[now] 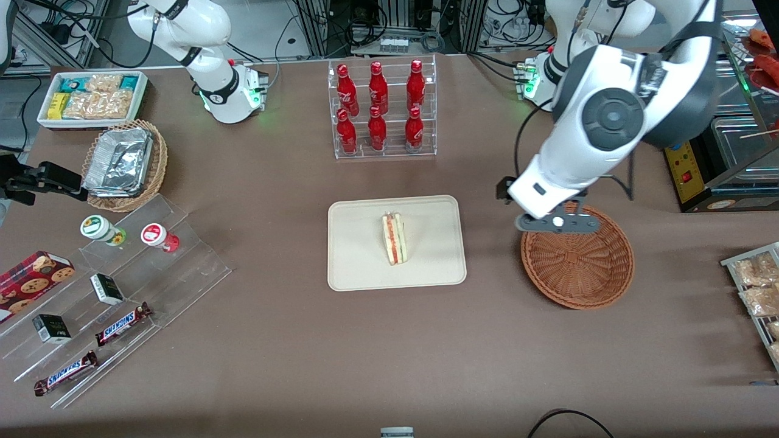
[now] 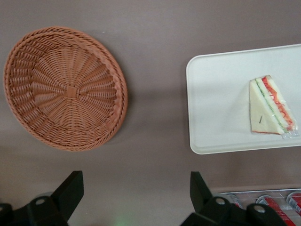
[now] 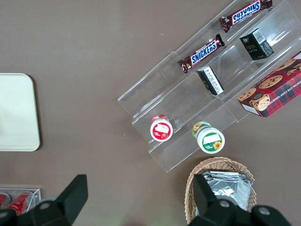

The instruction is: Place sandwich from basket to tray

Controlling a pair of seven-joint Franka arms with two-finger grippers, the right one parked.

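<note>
The sandwich (image 1: 394, 238) (image 2: 272, 107), a cream wedge with red and green filling at its edge, lies on the cream-beige tray (image 1: 359, 267) (image 2: 211, 103) at the table's middle. The reddish-brown wicker basket (image 1: 577, 261) (image 2: 66, 89) stands beside the tray toward the working arm's end and holds nothing. My gripper (image 1: 557, 222) (image 2: 136, 190) hangs high above the basket's rim farthest from the front camera. Its fingers are spread wide, open, with only bare table between them.
A clear rack of red bottles (image 1: 381, 109) stands farther from the front camera than the tray. Toward the parked arm's end are a tan basket of foil containers (image 1: 125, 164), a white bin of snacks (image 1: 91, 97) and acrylic steps with candy bars (image 1: 122, 322). A wire rack of packets (image 1: 758, 292) sits at the working arm's end.
</note>
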